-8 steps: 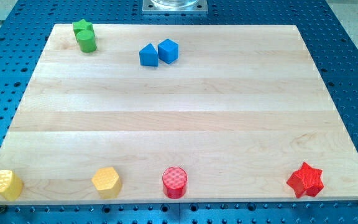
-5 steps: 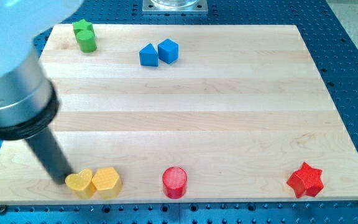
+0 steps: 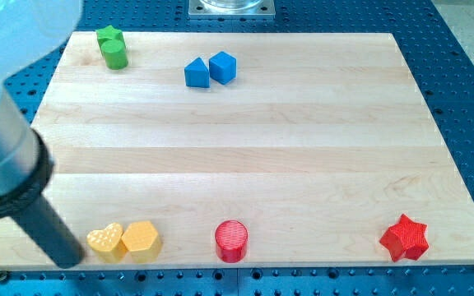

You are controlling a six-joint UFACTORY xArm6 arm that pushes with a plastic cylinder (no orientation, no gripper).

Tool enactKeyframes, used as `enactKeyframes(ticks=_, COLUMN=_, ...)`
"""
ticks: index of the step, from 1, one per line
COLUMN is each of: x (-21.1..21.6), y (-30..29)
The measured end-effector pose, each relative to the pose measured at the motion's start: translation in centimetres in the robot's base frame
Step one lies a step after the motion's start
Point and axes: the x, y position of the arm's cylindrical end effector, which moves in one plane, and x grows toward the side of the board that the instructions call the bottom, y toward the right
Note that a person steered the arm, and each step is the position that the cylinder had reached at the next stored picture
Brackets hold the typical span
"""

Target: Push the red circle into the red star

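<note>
The red circle (image 3: 231,241) stands near the board's bottom edge, a little left of centre. The red star (image 3: 405,238) sits at the bottom right corner, far to the circle's right. My tip (image 3: 71,261) is at the bottom left, just left of the yellow heart (image 3: 104,242), well left of the red circle. The yellow heart touches the yellow hexagon (image 3: 141,240) on its right.
A green star (image 3: 109,36) and green cylinder (image 3: 115,55) stand together at the top left. A blue triangle (image 3: 196,73) and blue cube (image 3: 222,67) sit side by side at the top centre. The arm's large body (image 3: 2,140) covers the left edge.
The yellow heart went from the bottom left corner rightward up against the yellow hexagon. My tip then drew back left and down, away from the heart. The red blocks have not moved.
</note>
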Motion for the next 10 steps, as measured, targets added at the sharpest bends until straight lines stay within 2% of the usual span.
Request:
enactKeyframes(ticks=2, x=0.1, y=9.3)
enactKeyframes(ticks=6, x=0.1, y=11.8)
enactKeyframes(ticks=7, x=0.0, y=14.3)
enactKeyframes(ticks=8, x=0.0, y=21.5)
enactKeyframes(ticks=9, x=0.0, y=22.4)
enactKeyframes(ticks=10, x=0.0, y=27.3)
